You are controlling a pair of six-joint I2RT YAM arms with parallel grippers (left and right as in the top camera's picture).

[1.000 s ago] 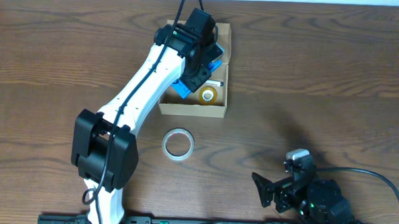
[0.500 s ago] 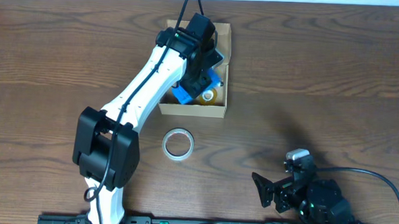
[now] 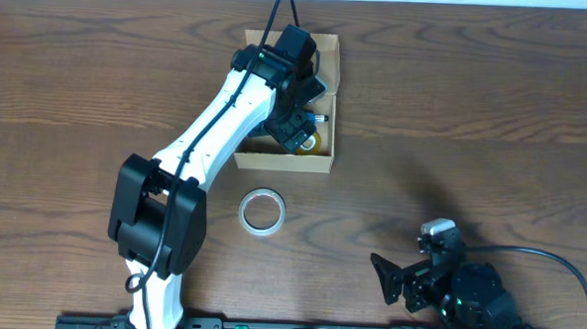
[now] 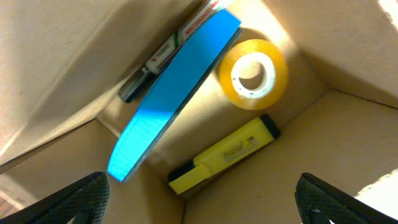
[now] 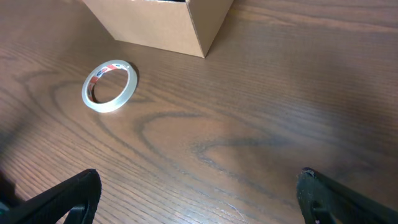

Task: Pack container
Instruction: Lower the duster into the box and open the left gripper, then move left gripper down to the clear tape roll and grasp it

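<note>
The container (image 3: 284,165) is a tan cardboard box at the table's back middle, open at the top. My left gripper (image 3: 300,117) reaches down into it, open and empty (image 4: 202,205). In the left wrist view a blue eraser leans on edge against a black marker (image 4: 163,55). A yellow tape roll (image 4: 253,73) and a yellow highlighter (image 4: 224,155) lie on the box floor. The yellow roll also shows in the overhead view (image 3: 308,139). A clear tape roll (image 3: 263,212) lies on the table in front of the box. My right gripper (image 3: 393,278) is open and empty.
The right wrist view shows the clear tape roll (image 5: 110,85) on the wooden table and a corner of the box (image 5: 161,25) beyond it. My right gripper (image 5: 199,199) hovers over bare wood at the front right.
My left gripper has shifted and turned a little inside the box. The blue eraser seen below it in the overhead view is now hidden under the arm. The right arm has not moved.
</note>
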